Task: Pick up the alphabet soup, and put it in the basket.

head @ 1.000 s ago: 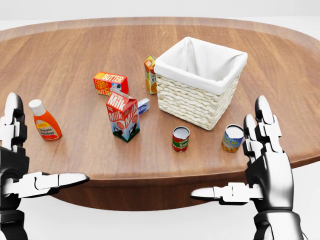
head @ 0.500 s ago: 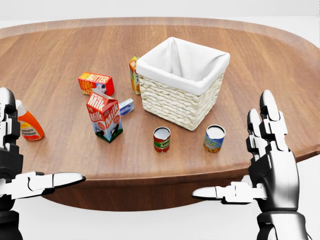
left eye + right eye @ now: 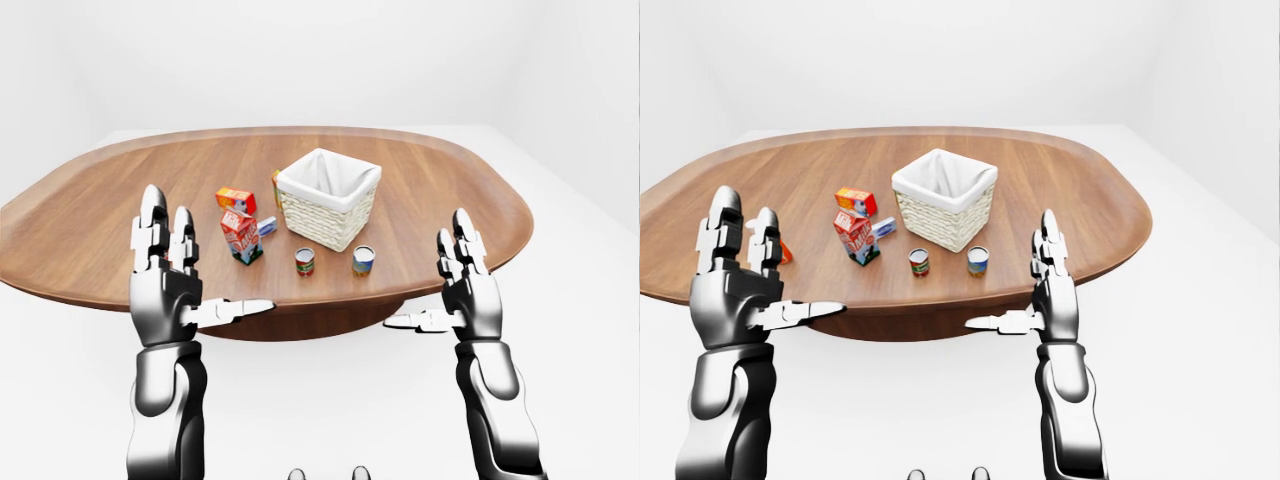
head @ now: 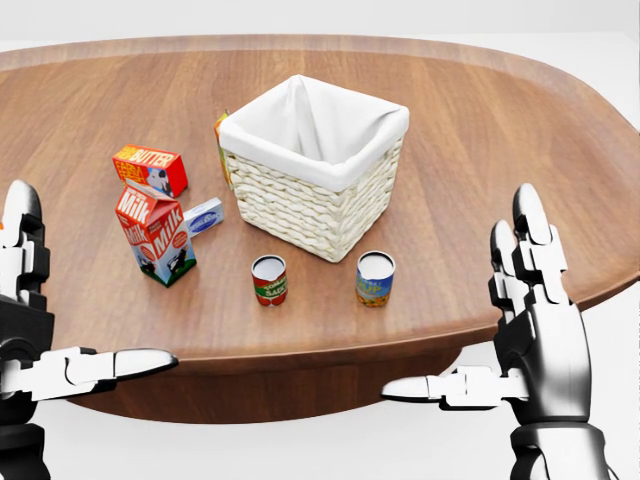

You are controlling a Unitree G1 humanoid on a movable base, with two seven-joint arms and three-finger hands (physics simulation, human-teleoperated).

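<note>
Alphabet soup, the can with the blue and yellow label, stands upright on the desk, below the basket in the head view. From left to right: the left hand is open, its fingers spread, off the near edge of the desk. A milk carton stands below a butter box. Then comes the white-lined wicker basket. A second can stands to the left of the soup. The right hand is open too, holding nothing.
</note>
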